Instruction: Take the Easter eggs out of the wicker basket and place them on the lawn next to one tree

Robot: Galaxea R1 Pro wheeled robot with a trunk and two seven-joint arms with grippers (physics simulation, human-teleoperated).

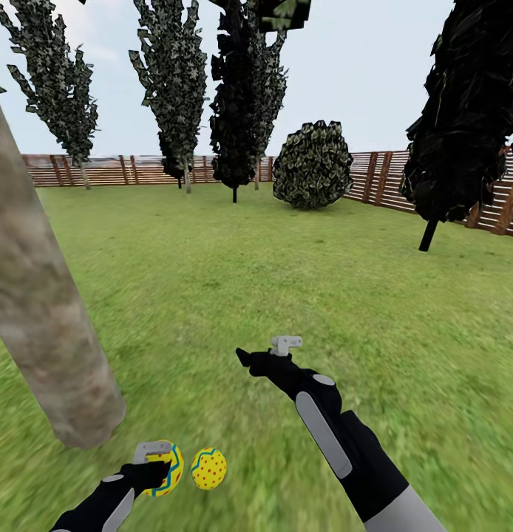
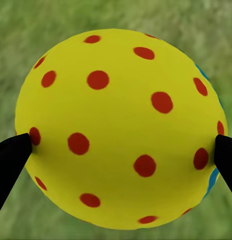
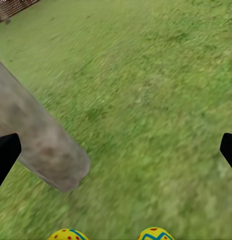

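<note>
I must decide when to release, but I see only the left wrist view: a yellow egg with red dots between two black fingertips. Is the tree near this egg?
Observer: Yes. In the head view the tree trunk meets the lawn just left of the left gripper.
Operator: Is another egg already there?
Observer: One egg lies on the grass right beside the held egg.
Operator: Is the right gripper busy?
Observer: No, the right gripper is open and empty, hanging above the grass.
</note>
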